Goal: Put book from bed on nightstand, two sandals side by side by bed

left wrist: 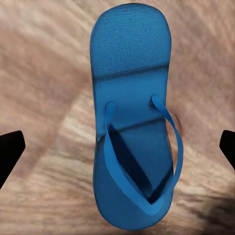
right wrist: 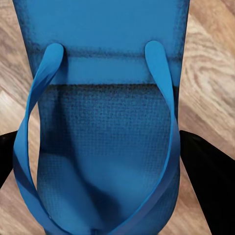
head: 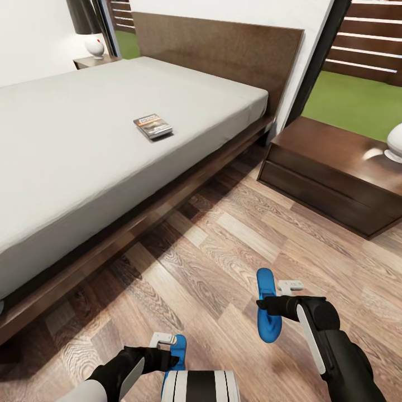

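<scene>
Wood-plank floor (head: pixel 223 251) beside the bed (head: pixel 84 139): my right gripper (head: pixel 267 304), jaws closed, holds one sandal (head: pixel 267 312), my open left gripper (head: pixel 167 350) hovers over the other (left wrist: pixel 134 122), book (head: pixel 153 126) on the mattress; I should centre before closing.

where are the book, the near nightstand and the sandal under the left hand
book (head: pixel 153 126), head view, middle of its cover, lying on the mattress.
near nightstand (head: pixel 329 148), head view, bare glossy top.
sandal under the left hand (left wrist: pixel 132 63), left wrist view, heel of the footbed.
</scene>
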You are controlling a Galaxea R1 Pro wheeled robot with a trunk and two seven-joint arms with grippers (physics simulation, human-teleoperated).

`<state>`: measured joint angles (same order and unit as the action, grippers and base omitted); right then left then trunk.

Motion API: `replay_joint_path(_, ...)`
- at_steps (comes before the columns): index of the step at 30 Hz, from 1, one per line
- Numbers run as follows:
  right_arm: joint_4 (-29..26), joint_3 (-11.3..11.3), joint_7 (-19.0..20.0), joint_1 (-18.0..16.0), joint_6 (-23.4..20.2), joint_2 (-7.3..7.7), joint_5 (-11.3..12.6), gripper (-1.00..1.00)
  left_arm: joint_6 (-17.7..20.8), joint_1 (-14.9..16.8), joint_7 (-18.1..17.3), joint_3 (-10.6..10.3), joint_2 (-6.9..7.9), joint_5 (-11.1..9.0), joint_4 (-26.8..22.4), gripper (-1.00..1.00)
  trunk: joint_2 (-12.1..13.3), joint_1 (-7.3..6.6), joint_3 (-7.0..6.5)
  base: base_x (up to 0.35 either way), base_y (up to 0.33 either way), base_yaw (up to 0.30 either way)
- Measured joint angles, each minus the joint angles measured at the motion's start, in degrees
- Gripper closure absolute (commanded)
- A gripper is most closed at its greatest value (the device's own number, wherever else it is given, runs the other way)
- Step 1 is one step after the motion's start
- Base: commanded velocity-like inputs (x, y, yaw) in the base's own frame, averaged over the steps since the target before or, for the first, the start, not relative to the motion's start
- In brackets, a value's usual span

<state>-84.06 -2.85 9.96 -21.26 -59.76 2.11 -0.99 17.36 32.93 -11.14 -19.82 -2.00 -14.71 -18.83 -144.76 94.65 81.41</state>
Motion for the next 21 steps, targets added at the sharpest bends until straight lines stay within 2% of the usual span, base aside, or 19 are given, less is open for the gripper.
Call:
replay_joint_path(6,0.0,0.0,0.0,0.0,0.0,0.00,0.0,1.00,0.0,0.0,0.4,0.1,-0.05,0.0,0.0,-1.00,0.0,0.00,0.00,0.000,0.000,0.000)
replay_joint_path(13,0.0,0.0,0.0,0.0,0.0,0.00,0.0,1.00,0.0,0.0,4.8,0.2,-0.13,0.0,0.0,-1.00,0.0,0.00,0.00,0.000,0.000,0.000)
replay_joint_path(21,0.0,0.0,0.0,0.0,0.0,0.00,0.0,1.00,-0.5,0.0,6.5,0.2,-0.63,0.0,0.1,-1.00,0.0,0.00,0.00,0.000,0.000,0.000)
